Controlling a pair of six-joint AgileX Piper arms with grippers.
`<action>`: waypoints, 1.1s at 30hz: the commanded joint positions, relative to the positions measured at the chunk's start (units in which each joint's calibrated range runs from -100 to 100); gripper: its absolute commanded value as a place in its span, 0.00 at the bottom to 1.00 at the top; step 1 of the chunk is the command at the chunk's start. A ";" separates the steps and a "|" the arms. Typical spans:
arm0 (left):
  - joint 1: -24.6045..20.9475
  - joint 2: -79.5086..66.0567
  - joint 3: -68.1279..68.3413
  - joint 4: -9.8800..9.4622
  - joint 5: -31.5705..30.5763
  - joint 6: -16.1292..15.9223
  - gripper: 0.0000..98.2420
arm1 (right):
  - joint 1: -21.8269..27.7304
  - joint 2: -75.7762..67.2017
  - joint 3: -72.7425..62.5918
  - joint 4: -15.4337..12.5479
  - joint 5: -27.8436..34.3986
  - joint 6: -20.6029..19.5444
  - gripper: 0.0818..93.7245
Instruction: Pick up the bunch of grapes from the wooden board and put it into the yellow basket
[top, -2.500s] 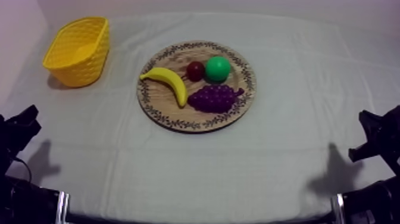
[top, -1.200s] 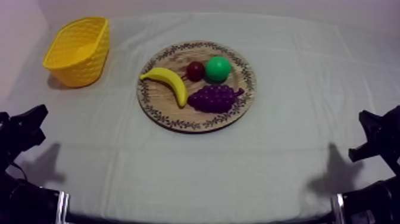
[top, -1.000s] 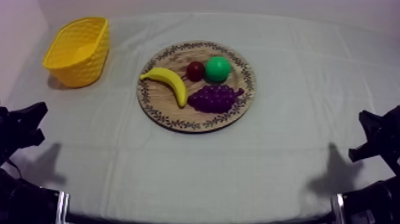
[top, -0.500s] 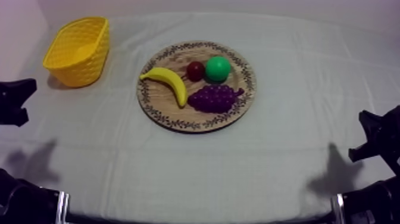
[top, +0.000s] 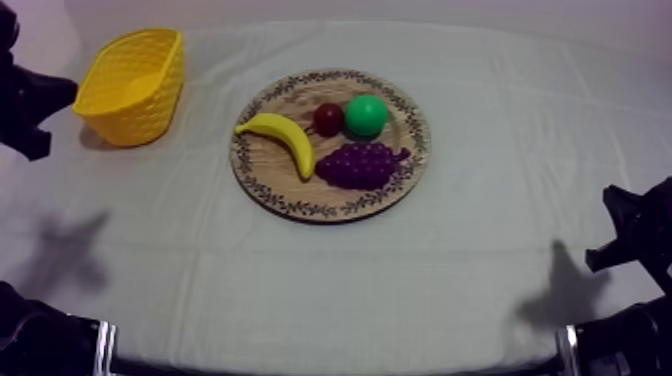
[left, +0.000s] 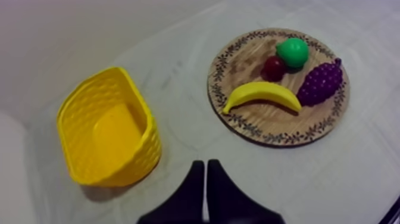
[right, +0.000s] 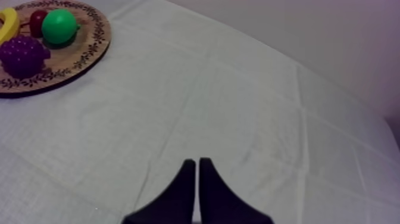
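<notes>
Table (top: 480, 150) with board (top: 268, 178), basket (top: 125, 120) and fruit, all unmoved since the earlier frames. The left arm has been raised from the lower left edge to the upper left, just beside the basket; the right arm is unchanged at the lower right. In the right wrist view the board is cut off, and only a tip of the banana (top: 285, 138) is seen. The grapes (top: 360, 165) are laid on the board beside the banana, near the pear (top: 366, 115) and small red fruit (top: 327, 118). The left hand (left: 205, 173) and right hand (right: 197, 170) are each closed to a narrow wedge, with nothing held or touched.
</notes>
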 joint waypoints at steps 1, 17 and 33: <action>0.34 5.12 -4.24 0.53 1.30 -2.78 0.00 | 0.00 0.00 0.00 -0.01 -0.01 0.03 0.00; 10.50 25.44 -19.44 0.22 2.18 -6.48 0.00 | 0.00 0.00 0.00 -0.01 -0.01 0.03 0.00; 22.89 47.44 -38.94 -2.14 3.56 -2.51 0.00 | 0.00 0.00 0.00 -0.01 -0.01 0.03 0.00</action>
